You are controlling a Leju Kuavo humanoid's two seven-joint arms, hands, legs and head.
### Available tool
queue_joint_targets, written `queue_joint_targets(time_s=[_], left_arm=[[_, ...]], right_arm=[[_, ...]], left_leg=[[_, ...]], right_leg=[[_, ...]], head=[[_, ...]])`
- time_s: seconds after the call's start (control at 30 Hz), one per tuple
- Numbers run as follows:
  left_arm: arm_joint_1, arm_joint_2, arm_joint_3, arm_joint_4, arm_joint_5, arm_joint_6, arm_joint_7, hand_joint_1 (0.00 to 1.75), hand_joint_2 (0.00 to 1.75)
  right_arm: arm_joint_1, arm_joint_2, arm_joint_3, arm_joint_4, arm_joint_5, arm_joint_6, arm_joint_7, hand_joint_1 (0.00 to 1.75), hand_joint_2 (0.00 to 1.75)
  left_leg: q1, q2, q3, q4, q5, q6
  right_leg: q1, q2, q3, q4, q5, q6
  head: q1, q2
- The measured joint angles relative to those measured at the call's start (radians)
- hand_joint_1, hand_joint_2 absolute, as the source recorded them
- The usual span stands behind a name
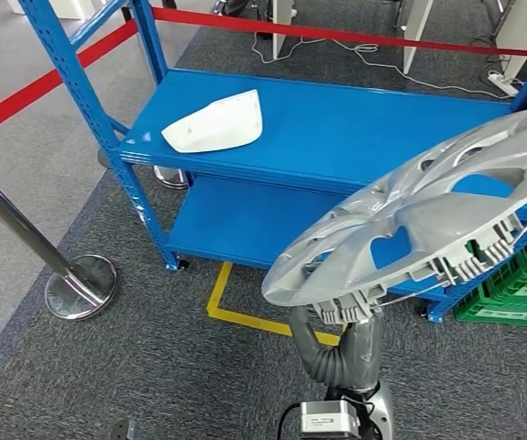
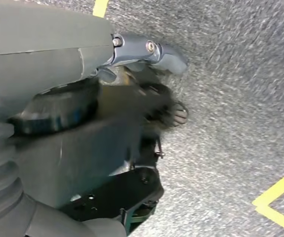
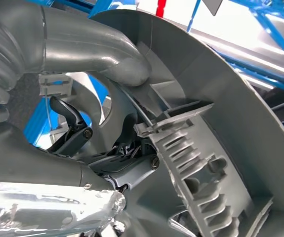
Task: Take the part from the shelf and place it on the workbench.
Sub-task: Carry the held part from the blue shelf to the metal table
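R robot hand [image 3: 106, 123] gripped the silver hubcap [image 1: 426, 211] by its rim, held tilted in front of the blue shelf [image 1: 329, 119] w/ a white part [image 1: 215, 124] on it; L robot hand [image 2: 140, 98] hung empty over carpet, fingers loosely curled.

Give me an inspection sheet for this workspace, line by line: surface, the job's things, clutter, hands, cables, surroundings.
Surface: blue shelf, two decks; no workbench seen.
Job's things: silver wheel cover off the shelf, held tilted above the carpet; white part lies on the top deck.
Clutter: green crates beside the shelf.
Hands: right hand grips the wheel cover at its rim, thumb on the inner face; left hand hangs over the carpet, blurred, nothing seen in it.
Cables: white cables and a power strip on the floor behind the shelf.
Surroundings: red barrier tape, chrome stanchion, yellow floor tape.
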Motion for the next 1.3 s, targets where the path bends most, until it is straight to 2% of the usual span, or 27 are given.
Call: queue_joint_targets(time_s=[0.07, 0.13, 0.17, 0.2, 0.27, 0.3, 0.33, 0.37, 0.43, 0.5, 0.53, 0.57, 0.63, 0.67, 0.7, 0.8, 0.83, 0.87, 0.9, 0.97, 1.03, 1.07, 1.13, 1.17, 1.2, 1.23, 1.3], left_arm=[[-0.004, 0.000, 0.000, 0.000, 0.000, 0.000, -0.001, 0.00, 1.75], [-0.002, 0.000, 0.000, 0.000, 0.000, -0.002, -0.001, 0.00, 1.75], [0.001, 0.000, 0.000, 0.000, 0.000, -0.003, -0.001, 0.00, 1.75], [0.003, 0.000, 0.000, 0.000, 0.000, -0.003, -0.001, 0.00, 1.75], [0.004, 0.000, 0.000, 0.000, 0.000, -0.003, 0.000, 0.00, 1.75], [0.004, 0.000, 0.000, 0.000, 0.000, -0.003, 0.000, 0.00, 1.75], [0.004, 0.000, 0.000, 0.000, 0.000, -0.003, 0.001, 0.00, 1.75], [0.004, 0.000, 0.001, 0.000, 0.001, -0.003, 0.001, 0.00, 1.75], [0.004, 0.000, 0.001, 0.000, 0.002, -0.002, 0.004, 0.00, 1.75], [0.004, 0.000, 0.001, 0.000, 0.003, -0.003, 0.005, 0.00, 1.75], [0.004, 0.000, 0.001, 0.000, 0.003, -0.003, 0.005, 0.00, 1.75], [0.004, 0.000, 0.001, 0.000, 0.003, -0.003, 0.005, 0.00, 1.75], [0.004, 0.000, 0.001, 0.000, 0.003, -0.003, 0.005, 0.00, 1.75], [0.004, 0.000, 0.001, 0.000, 0.003, -0.003, 0.005, 0.00, 1.75], [0.005, 0.000, 0.001, 0.000, 0.003, -0.003, 0.005, 0.00, 1.75], [0.004, -0.001, 0.001, 0.000, 0.003, -0.003, 0.005, 0.00, 1.75], [0.004, -0.001, 0.001, 0.000, 0.003, -0.003, 0.005, 0.00, 1.75], [0.004, -0.001, 0.001, 0.000, 0.002, -0.003, 0.005, 0.00, 1.75], [0.004, -0.001, 0.001, 0.000, 0.002, -0.003, 0.005, 0.00, 1.75], [0.002, -0.001, 0.001, 0.000, 0.002, -0.002, 0.005, 0.00, 1.75], [-0.003, -0.003, 0.001, 0.000, 0.001, -0.002, 0.005, 0.00, 1.75], [-0.005, -0.004, 0.001, 0.000, 0.001, -0.001, 0.005, 0.00, 1.75], [-0.004, -0.006, 0.001, 0.000, 0.001, 0.000, 0.005, 0.00, 1.75], [-0.002, -0.006, 0.001, 0.000, 0.001, 0.000, 0.005, 0.00, 1.75], [0.000, -0.006, 0.001, 0.000, 0.001, 0.001, 0.005, 0.00, 1.75], [0.001, -0.006, 0.002, 0.000, 0.001, 0.001, 0.005, 0.00, 1.75], [0.001, -0.006, 0.002, 0.000, 0.000, 0.000, 0.005, 0.00, 1.75]], right_arm=[[-0.002, 0.000, 0.000, 0.000, 0.003, -0.004, -0.005, 1.75, 1.75], [-0.002, 0.000, 0.000, 0.000, 0.007, -0.009, -0.011, 1.75, 1.75], [-0.001, 0.000, 0.000, 0.000, 0.010, -0.011, -0.013, 1.75, 1.75], [-0.001, 0.000, 0.000, 0.000, 0.012, -0.013, -0.015, 1.75, 1.75], [0.000, 0.000, 0.000, 0.000, 0.017, -0.016, -0.017, 1.75, 1.75], [0.000, 0.000, 0.000, 0.000, 0.018, -0.017, -0.017, 1.75, 1.75], [0.000, 0.000, 0.000, 0.001, 0.018, -0.017, -0.017, 1.75, 1.75], [0.000, 0.000, 0.000, 0.001, 0.018, -0.018, -0.017, 1.75, 1.75], [-0.001, 0.000, 0.000, 0.002, 0.018, -0.019, -0.017, 1.75, 1.75], [-0.003, 0.000, 0.000, 0.002, 0.018, -0.020, -0.017, 1.75, 1.75], [-0.004, 0.000, 0.000, 0.001, 0.018, -0.021, -0.017, 1.75, 1.75], [-0.005, 0.001, 0.000, 0.002, 0.018, -0.023, -0.017, 1.75, 1.75], [-0.004, 0.001, 0.000, 0.002, 0.017, -0.026, -0.017, 1.75, 1.75], [-0.004, 0.001, 0.000, 0.002, 0.017, -0.028, -0.017, 1.75, 1.75], [-0.005, 0.001, 0.000, 0.001, 0.018, -0.030, -0.017, 1.75, 1.75], [-0.003, 0.001, 0.000, 0.001, 0.017, -0.034, -0.017, 1.75, 1.75], [-0.002, 0.001, 0.000, 0.001, 0.017, -0.034, -0.017, 1.75, 1.75], [-0.002, 0.001, 0.000, 0.001, 0.017, -0.035, -0.017, 1.75, 1.75], [-0.001, 0.001, 0.000, 0.001, 0.017, -0.035, -0.017, 1.75, 1.75], [-0.001, 0.001, 0.000, 0.001, 0.018, -0.036, -0.017, 1.75, 1.75], [-0.002, 0.002, 0.000, 0.001, 0.018, -0.036, -0.017, 1.75, 1.75], [-0.002, 0.003, 0.000, 0.000, 0.018, -0.037, -0.017, 1.75, 1.75], [-0.002, 0.004, 0.000, 0.000, 0.019, -0.038, -0.019, 1.75, 1.75], [-0.001, 0.004, 0.000, 0.000, 0.019, -0.039, -0.019, 1.75, 1.75], [0.000, 0.004, 0.000, 0.000, 0.020, -0.040, -0.021, 1.75, 1.75], [0.001, 0.004, 0.000, 0.000, 0.021, -0.041, -0.023, 1.75, 1.75], [0.001, 0.004, 0.000, 0.000, 0.025, -0.044, -0.028, 1.75, 1.75]], left_leg=[[-0.006, -0.001, 0.044, -0.077, -0.009, 0.009], [-0.007, 0.000, 0.032, -0.089, 0.002, 0.021], [-0.007, 0.002, 0.025, -0.091, 0.012, 0.027], [-0.005, 0.003, 0.017, -0.093, 0.022, 0.034], [-0.005, 0.005, -0.004, -0.093, 0.042, 0.042], [-0.005, 0.006, -0.016, -0.092, 0.052, 0.043], [-0.005, 0.006, -0.029, -0.090, 0.062, 0.042], [-0.005, 0.006, -0.043, -0.088, 0.072, 0.041], [-0.004, 0.006, -0.072, -0.081, 0.090, 0.036], [-0.005, 0.004, -0.094, -0.071, 0.104, 0.026], [-0.006, 0.004, -0.099, -0.068, 0.110, 0.021], [-0.006, 0.004, -0.102, -0.066, 0.117, 0.015], [-0.005, 0.004, -0.106, -0.066, 0.128, 0.005], [-0.004, 0.004, -0.112, -0.059, 0.117, -0.001], [-0.003, 0.004, -0.122, -0.036, 0.087, -0.007], [0.000, 0.004, -0.172, 0.132, -0.054, -0.020], [0.001, 0.004, -0.181, 0.185, -0.075, -0.022], [0.001, 0.004, -0.178, 0.213, -0.072, -0.023], [0.001, 0.004, -0.159, 0.209, -0.052, -0.022], [0.001, 0.004, -0.073, 0.110, -0.005, -0.017], [0.000, 0.003, 0.023, -0.026, -0.001, -0.007], [-0.002, 0.002, 0.048, -0.069, -0.006, -0.001], [-0.007, 0.002, 0.047, -0.093, -0.001, 0.015], [-0.007, 0.003, 0.040, -0.095, 0.009, 0.023], [-0.007, 0.005, 0.032, -0.096, 0.019, 0.031], [-0.005, 0.006, 0.023, -0.097, 0.029, 0.037], [-0.005, 0.007, 0.003, -0.096, 0.047, 0.043]], right_leg=[[0.000, -0.002, -0.011, -0.002, 0.021, 0.011], [-0.004, -0.003, -0.021, -0.006, 0.033, 0.024], [-0.006, -0.004, -0.029, 0.004, 0.018, 0.029], [-0.007, -0.003, -0.040, 0.032, -0.015, 0.033], [-0.008, -0.003, -0.071, 0.149, -0.113, 0.040], [-0.008, -0.003, -0.083, 0.215, -0.150, 0.042], [-0.008, -0.003, -0.085, 0.261, -0.163, 0.043], [-0.008, -0.003, -0.071, 0.275, -0.153, 0.044], [-0.009, -0.004, 0.007, 0.201, -0.106, 0.044], [-0.008, -0.003, 0.111, 0.066, -0.104, 0.042], [-0.007, -0.001, 0.140, 0.019, -0.116, 0.038], [-0.005, 0.000, 0.150, -0.004, -0.126, 0.032], [-0.004, 0.000, 0.137, -0.008, -0.117, 0.014], [-0.005, 0.000, 0.130, -0.007, -0.108, 0.005], [-0.006, -0.001, 0.120, -0.008, -0.097, -0.003], [-0.006, -0.002, 0.082, -0.008, -0.063, -0.014], [-0.006, -0.002, 0.068, -0.007, -0.053, -0.014], [-0.005, -0.002, 0.054, -0.006, -0.043, -0.013], [-0.005, -0.002, 0.041, -0.006, -0.033, -0.011], [-0.005, -0.001, 0.020, -0.006, -0.013, -0.005], [-0.002, -0.001, 0.006, -0.004, 0.004, 0.003], [-0.002, -0.002, 0.001, -0.005, 0.014, 0.008], [-0.005, -0.003, -0.006, -0.012, 0.034, 0.021], [-0.007, -0.003, -0.012, -0.011, 0.031, 0.026], [-0.009, -0.003, -0.021, 0.004, 0.010, 0.031], [-0.009, -0.003, -0.035, 0.041, -0.028, 0.035], [-0.010, -0.003, -0.069, 0.170, -0.123, 0.041]], head=[[0.001, 0.000], [0.000, 0.000], [0.001, 0.000], [0.002, 0.000], [0.006, 0.000], [0.007, 0.000], [0.007, 0.000], [0.007, 0.000], [0.007, 0.000], [0.006, 0.000], [0.006, 0.000], [0.006, 0.000], [0.006, 0.000], [0.005, 0.000], [0.002, 0.000], [-0.003, 0.000], [-0.003, 0.000], [-0.003, 0.000], [-0.003, 0.000], [-0.003, 0.000], [-0.002, 0.000], [-0.002, 0.000], [-0.002, 0.000], [-0.002, 0.000], [-0.001, 0.000], [0.000, 0.000], [0.003, 0.000]])
